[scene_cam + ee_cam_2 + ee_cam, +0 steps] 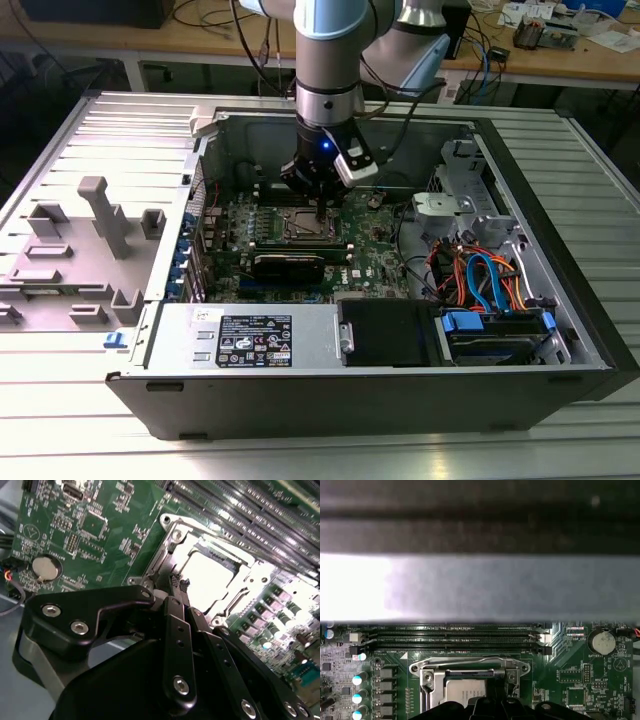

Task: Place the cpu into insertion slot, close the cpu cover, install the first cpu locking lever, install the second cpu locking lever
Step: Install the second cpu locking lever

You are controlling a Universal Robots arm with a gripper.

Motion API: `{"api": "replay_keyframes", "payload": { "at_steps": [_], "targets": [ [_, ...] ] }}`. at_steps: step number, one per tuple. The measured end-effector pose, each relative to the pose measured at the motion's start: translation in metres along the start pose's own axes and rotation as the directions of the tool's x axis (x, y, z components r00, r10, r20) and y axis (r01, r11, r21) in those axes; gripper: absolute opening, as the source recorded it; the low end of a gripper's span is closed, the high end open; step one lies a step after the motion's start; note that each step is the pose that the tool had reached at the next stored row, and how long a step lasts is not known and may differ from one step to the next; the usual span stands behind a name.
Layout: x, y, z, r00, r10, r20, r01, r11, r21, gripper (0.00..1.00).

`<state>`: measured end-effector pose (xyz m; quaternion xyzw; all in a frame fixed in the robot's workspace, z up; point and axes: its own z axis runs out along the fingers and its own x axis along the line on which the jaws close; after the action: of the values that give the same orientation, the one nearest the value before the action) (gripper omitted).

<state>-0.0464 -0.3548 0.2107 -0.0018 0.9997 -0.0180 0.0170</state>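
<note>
My gripper (pixel 322 205) hangs straight down over the green board inside the open computer case (pixel 560 300). In the second wrist view its black fingers (pixel 176 612) are pressed together, tips (pixel 178 584) at the near rim of the insertion slot (pixel 165 522), with nothing visible between them. The cpu (pixel 210 572), a dull silver square, lies in the slot. The cpu cover (pixel 470 666) lies flat around it as a silver frame. The first wrist view shows the cpu (pixel 465 690) just beyond the gripper (pixel 495 703). I cannot make out the locking levers.
Long black memory slots (pixel 455 637) run beside the socket, and a coin battery (pixel 602 641) sits on the board. The case wall (pixel 470 585) rises close behind. Cables and a drive bay (pixel 480 285) fill the exterior view's right. Grey plastic fixtures (pixel 95 225) stand at its left.
</note>
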Motion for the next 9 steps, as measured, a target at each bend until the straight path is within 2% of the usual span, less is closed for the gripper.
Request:
{"api": "replay_keyframes", "payload": {
  "at_steps": [3,9],
  "targets": [
    [-0.0003,-0.0007,-0.0097,1.0000,0.000,-0.0001,0.000,1.0000,0.0002,0.11],
    [-0.0003,-0.0006,-0.0096,1.0000,0.000,0.0000,0.000,1.0000,0.0012,0.11]
  ]
}}
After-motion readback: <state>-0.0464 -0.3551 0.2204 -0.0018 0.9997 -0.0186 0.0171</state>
